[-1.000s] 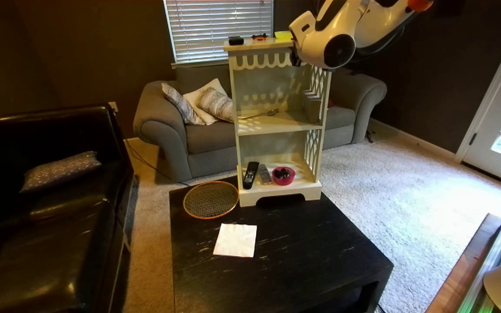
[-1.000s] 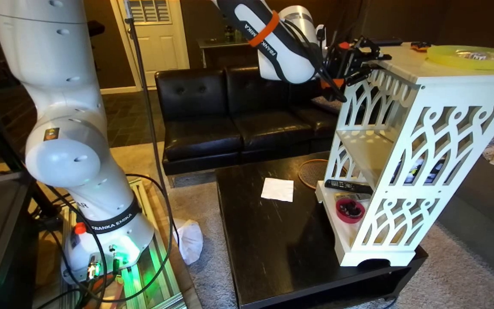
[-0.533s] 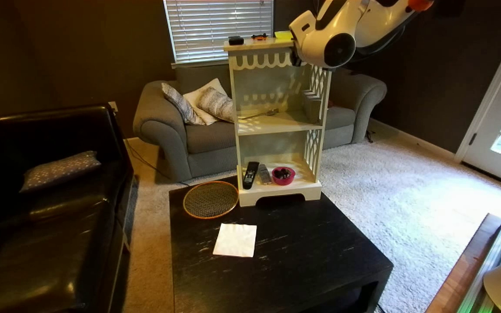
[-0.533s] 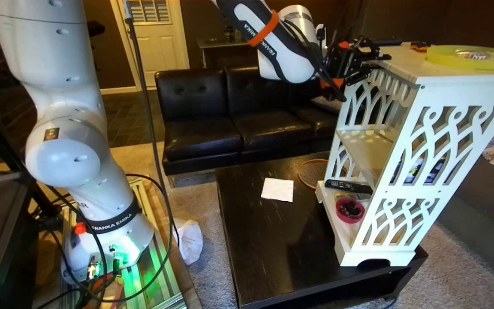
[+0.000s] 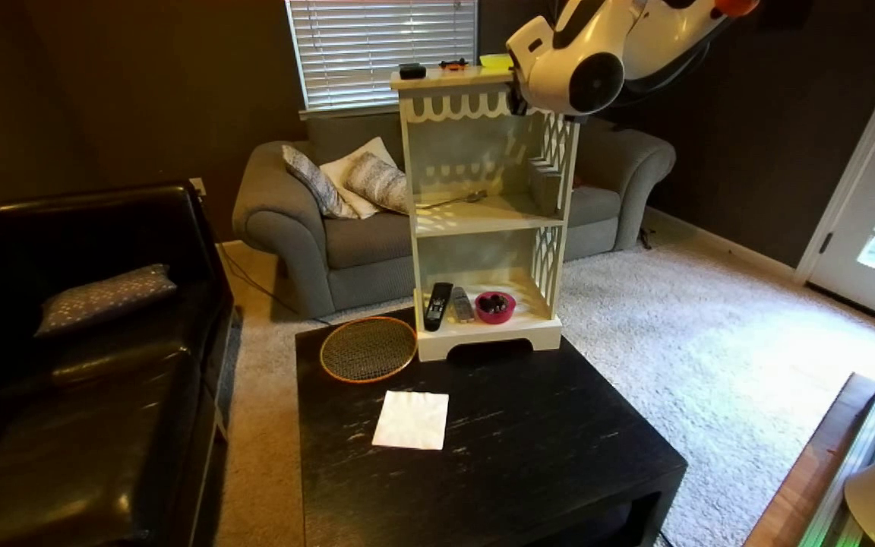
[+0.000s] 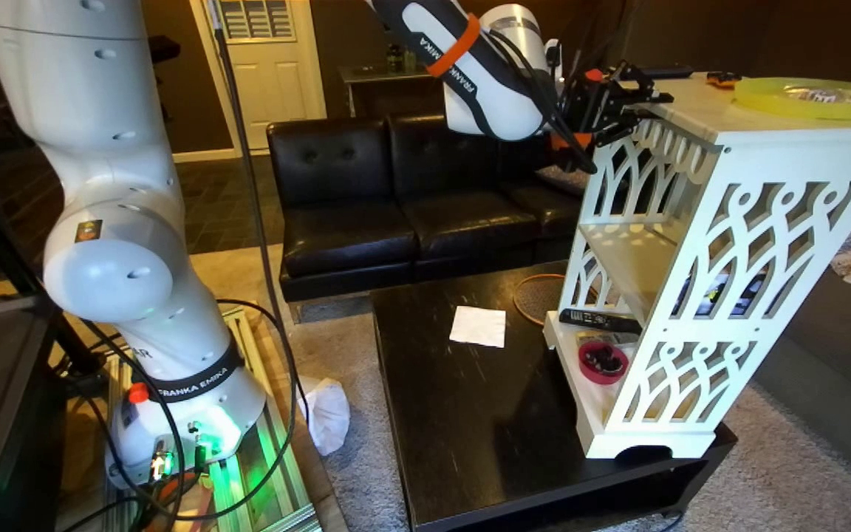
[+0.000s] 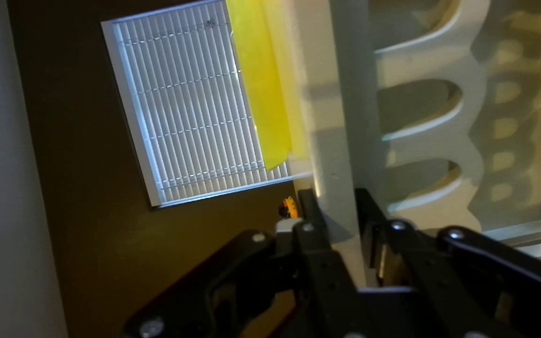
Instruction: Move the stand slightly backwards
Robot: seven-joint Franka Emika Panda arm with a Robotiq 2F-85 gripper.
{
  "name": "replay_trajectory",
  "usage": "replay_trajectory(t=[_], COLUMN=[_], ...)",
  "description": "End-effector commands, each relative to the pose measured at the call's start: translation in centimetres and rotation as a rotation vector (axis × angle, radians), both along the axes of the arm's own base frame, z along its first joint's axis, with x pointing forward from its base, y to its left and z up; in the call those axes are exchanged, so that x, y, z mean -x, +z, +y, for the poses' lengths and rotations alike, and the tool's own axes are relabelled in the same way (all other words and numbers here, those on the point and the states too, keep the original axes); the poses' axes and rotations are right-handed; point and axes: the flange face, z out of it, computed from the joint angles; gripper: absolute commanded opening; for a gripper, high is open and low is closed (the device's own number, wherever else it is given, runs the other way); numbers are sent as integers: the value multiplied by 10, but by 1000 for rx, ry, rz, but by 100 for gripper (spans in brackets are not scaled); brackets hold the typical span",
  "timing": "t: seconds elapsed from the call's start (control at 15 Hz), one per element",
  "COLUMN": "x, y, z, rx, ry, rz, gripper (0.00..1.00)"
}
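The table (image 5: 529, 441) lies beneath the stand (image 5: 487, 213), whose base rests on it in both exterior views. Atop the stand, the yellow dish (image 6: 810, 112) shows its inside in an exterior view, only its outer side in the wrist view. The wrist view shows the jaws clamped on the stand's top front edge. Only exterior views include the pink bowl (image 5: 495, 317) on the stand's bottom shelf.

Wrist view crops stand (image 7: 430, 146); gray sofa (image 5: 369, 245) partly hidden
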Motion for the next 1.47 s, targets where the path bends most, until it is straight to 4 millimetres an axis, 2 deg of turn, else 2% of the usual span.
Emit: replay_trajectory(t=[0.0, 0.93, 1.13, 1.4], x=[24, 57, 63, 76], y=[31, 45, 54, 59], z=[21, 37, 61, 76], rx=[-67, -62, -51, -53], ry=[49, 109, 153, 198], rz=[-31, -44, -34, -1], gripper=[6, 6, 6, 6])
